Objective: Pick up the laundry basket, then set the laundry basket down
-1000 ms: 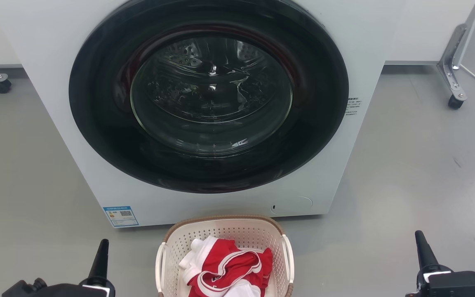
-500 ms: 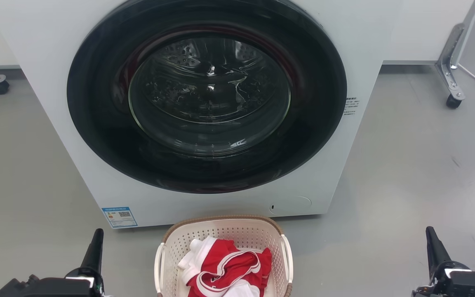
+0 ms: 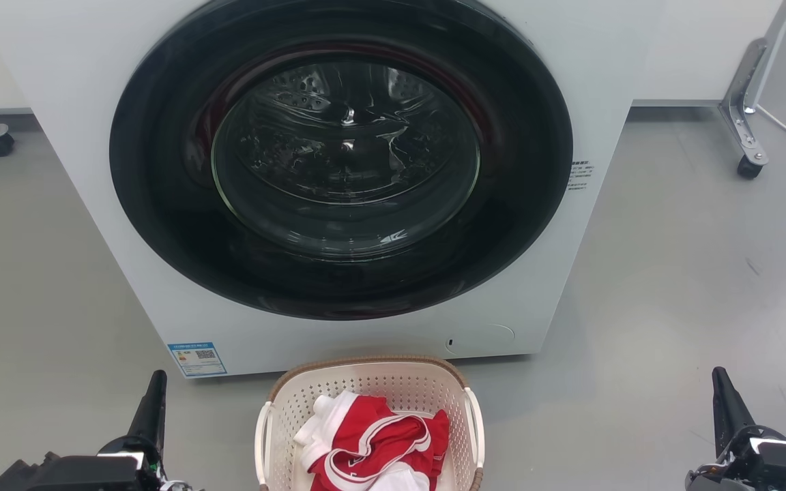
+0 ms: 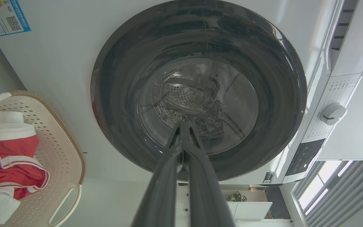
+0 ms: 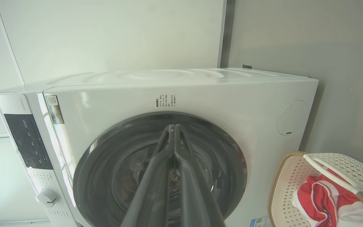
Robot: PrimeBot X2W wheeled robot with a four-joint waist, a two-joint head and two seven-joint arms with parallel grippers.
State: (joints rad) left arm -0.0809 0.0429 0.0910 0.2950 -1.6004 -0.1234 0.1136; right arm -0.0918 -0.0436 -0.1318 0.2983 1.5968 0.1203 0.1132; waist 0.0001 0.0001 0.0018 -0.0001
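On the grey floor (image 3: pixel 673 286) stands the white washing machine (image 3: pixel 342 170), its round door shut. Just in front of it sits the laundry basket (image 3: pixel 379 385), upright on the floor, with a red and white garment (image 3: pixel 372 443) heaped inside. The left gripper (image 3: pixel 158 376) is low at the basket's left and the right gripper (image 3: pixel 719 374) low at its right; each is well apart from the handles, with its fingers pressed together on nothing, pointing toward the machine.

As for progress, the basket rests down with neither gripper on it. That would suit a basket waiting to be lifted as well as one already lifted and set back, and these pictures do not settle which.

Against a second ago, both grippers have drifted outward from the basket, the left further left and the right further right. The whole head view has also slid a touch, so the camera has moved a little; the basket and its garment lie as they did.
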